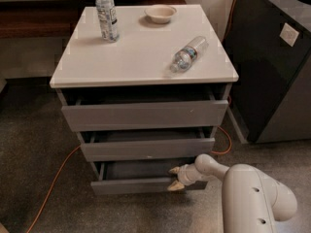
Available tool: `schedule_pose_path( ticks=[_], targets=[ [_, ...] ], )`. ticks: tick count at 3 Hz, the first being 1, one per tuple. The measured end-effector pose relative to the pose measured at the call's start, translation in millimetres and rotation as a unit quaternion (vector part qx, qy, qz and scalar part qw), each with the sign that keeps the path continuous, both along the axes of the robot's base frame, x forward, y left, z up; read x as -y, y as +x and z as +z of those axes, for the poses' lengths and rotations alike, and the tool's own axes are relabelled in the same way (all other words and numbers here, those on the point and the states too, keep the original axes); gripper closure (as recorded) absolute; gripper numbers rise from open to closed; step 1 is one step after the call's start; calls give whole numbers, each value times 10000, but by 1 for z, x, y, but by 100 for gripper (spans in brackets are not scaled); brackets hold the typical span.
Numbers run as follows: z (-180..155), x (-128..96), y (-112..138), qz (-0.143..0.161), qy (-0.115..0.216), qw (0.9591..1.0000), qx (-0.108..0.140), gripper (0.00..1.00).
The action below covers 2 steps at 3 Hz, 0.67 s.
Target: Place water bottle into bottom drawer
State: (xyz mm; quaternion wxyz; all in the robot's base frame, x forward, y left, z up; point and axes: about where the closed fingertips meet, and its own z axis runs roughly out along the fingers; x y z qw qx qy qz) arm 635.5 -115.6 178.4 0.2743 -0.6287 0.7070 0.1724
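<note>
Water bottle [188,55] lying on side, long axis diagonal front-left to back-right; claw [175,178] spread apart at bottom drawer [131,186] front.

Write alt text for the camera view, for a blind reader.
A robot arm's hand, fingers apart, sits at the front edge of a grey cabinet's partly open bottom drawer. On the white cabinet top a small water bottle lies on its side, with a taller upright bottle and a bowl behind it.

Two bottles [107,14] [188,55], maybe one bowl [161,14], three drawers [146,115], gripper [174,178] at bottom drawer [136,186].
</note>
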Motion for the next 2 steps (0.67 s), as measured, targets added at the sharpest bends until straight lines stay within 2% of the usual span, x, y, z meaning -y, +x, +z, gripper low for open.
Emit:
schedule_pose_path(
  ticks=[1, 2],
  targets=[
    [0, 1, -6, 2, 24, 9999, -141, 60],
    [11, -2, -29, 87, 125, 9996, -250, 91]
  ],
)
